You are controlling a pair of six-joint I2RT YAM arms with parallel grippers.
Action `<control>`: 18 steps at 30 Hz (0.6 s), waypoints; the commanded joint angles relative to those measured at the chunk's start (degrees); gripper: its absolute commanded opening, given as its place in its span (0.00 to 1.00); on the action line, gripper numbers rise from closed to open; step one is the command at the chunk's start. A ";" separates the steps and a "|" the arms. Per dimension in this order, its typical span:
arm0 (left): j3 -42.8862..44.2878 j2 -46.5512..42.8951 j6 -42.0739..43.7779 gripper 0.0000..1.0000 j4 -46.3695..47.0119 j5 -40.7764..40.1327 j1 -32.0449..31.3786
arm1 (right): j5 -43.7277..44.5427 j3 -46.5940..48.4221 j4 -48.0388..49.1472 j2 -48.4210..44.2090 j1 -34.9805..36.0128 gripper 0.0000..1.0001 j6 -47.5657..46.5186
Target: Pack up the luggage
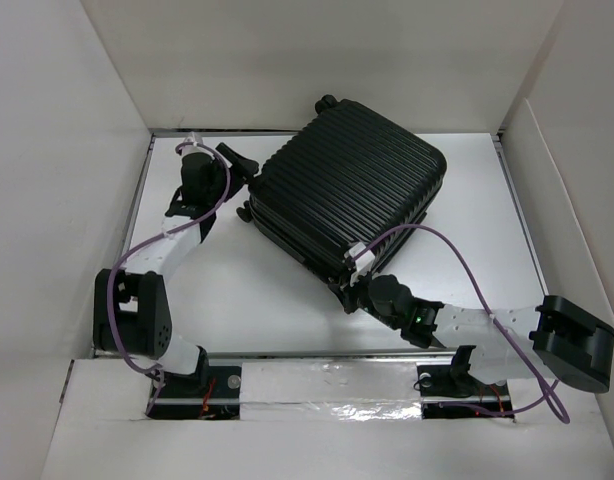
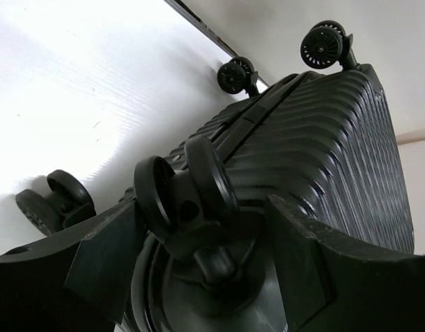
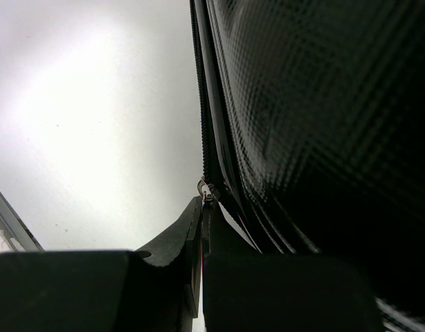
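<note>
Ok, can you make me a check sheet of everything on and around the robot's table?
Surface: white table, with the luggage lying on it.
Job's things: luggage, black, shell up, lying flat at an angle.
Clutter: nothing seen.
Grippers: left gripper open, its fingers either side of a wheel; right gripper shut on the zipper pull.
Cables: a purple cable loops along the left arm, another along the right arm.
Surroundings: white walls on three sides.

The left gripper gapes wide on a forward-reaching arm, while the right gripper is pinched closed
</note>
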 commanded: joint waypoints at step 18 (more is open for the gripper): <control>-4.16 4.88 -6.52 0.00 25.65 -2.15 -0.21 | -8.13 0.07 1.60 -2.44 0.67 0.00 2.39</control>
